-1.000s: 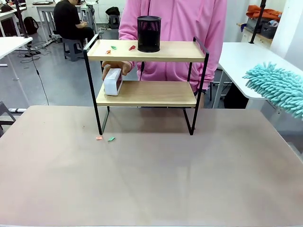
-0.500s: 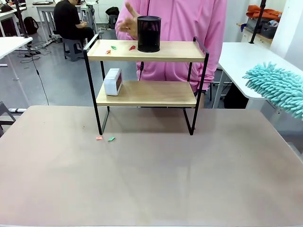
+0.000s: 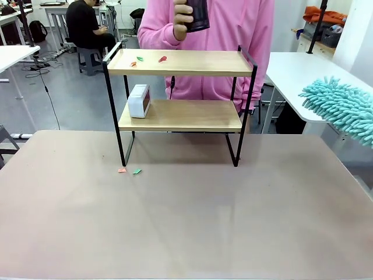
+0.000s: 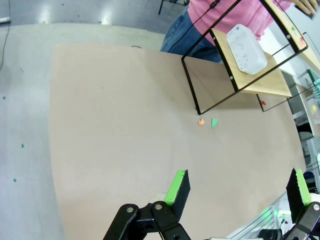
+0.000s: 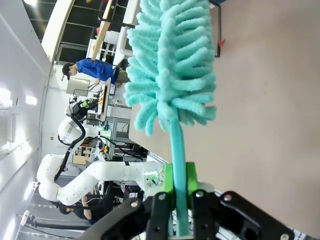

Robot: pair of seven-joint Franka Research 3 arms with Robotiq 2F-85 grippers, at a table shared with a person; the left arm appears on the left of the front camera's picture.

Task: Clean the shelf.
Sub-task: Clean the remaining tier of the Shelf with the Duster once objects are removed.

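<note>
1. As you look across from the front, the shelf stands at the far side of the table, directly in front of a person in a pink top.
2. Three small scraps lie toward the left end of the shelf's top board (green, red and orange). A white boxy device sits at the left end of the lower board.
3. The person's hand holds a black mesh cup in the air above the shelf, clear of the top board.
4. An orange bit and a green bit lie on the table just beside the shelf's front left leg.
5. Your left gripper hangs over the table well short of the shelf, its jaws wide apart with nothing between them.
6. Your right gripper is clamped on the handle of a teal fluffy duster. The duster's head sits off to the right of the shelf, apart from it.
</note>
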